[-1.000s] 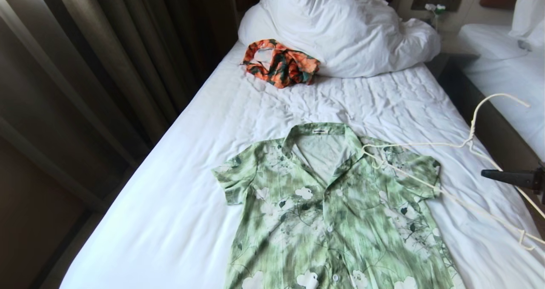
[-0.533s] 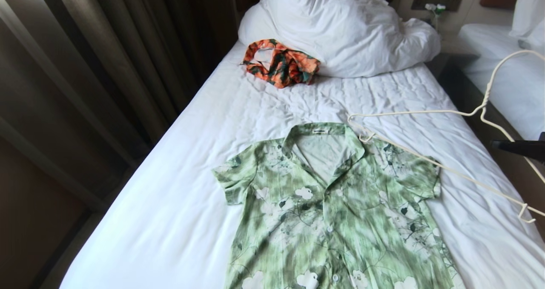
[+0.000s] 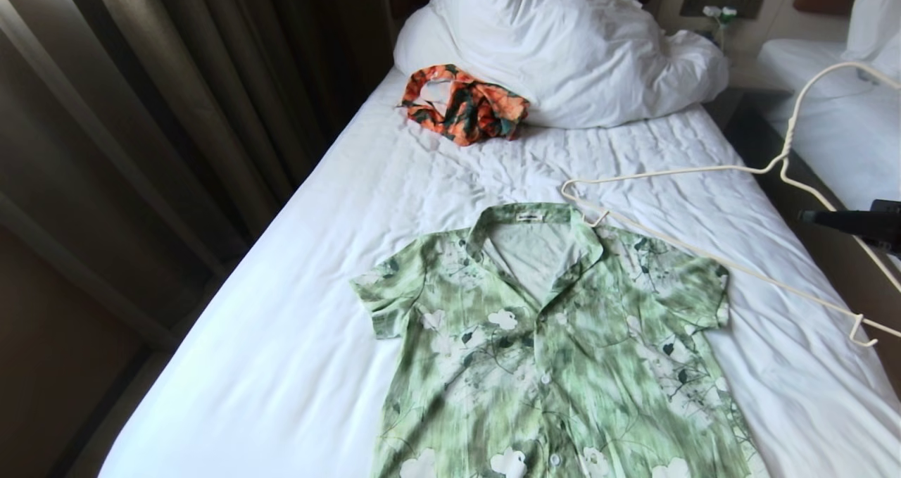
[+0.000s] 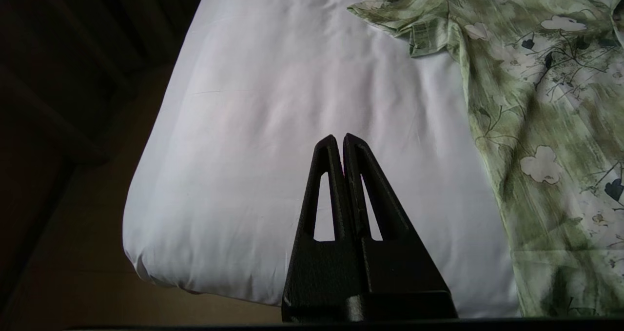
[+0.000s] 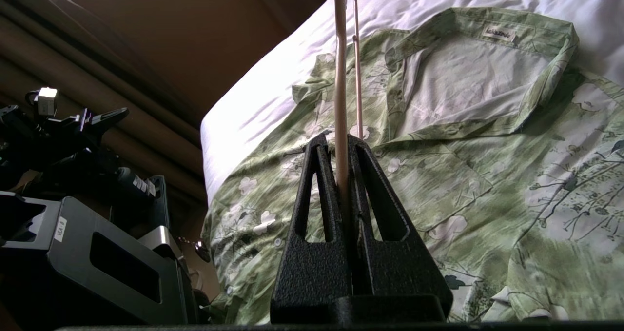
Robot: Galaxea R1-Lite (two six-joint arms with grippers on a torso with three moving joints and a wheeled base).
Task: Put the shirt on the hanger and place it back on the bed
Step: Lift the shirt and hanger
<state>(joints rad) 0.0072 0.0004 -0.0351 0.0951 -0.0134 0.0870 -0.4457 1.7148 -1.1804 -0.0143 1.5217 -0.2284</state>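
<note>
Since a second ago the hanger [image 3: 704, 175] has swung up and across: its far tip, which lay over the shirt's left shoulder, now sits just beside the collar, and the hook has risen toward the upper right edge of the head view. Shirt, bed and the orange garment [image 3: 464, 105] have not shifted.

The right gripper [image 5: 342, 148] holds the hanger, its jaws clamped on the thin wire; in the head view it enters from the right edge, beside the bed. The left gripper [image 4: 340, 138] hangs parked over the near left corner of the bed [image 3: 295, 302], jaws shut on nothing.

The shirt [image 3: 556, 351] lies flat and face up on the sheet, collar open toward the pillow [image 3: 563, 48], buttons apparently done up below the neck.

The hanger looks light and stiff but springy, and being thin wire it could twist in a pinch grip; holding it near the neck below the hook likely gives the best control. The shirt is soft and limp, so it will sag and slide on the sheet instead of resisting the wire. It probably needs a hold at the collar or shoulder seam to lift an opening, while one hanger arm is fed in through the neck.
</note>
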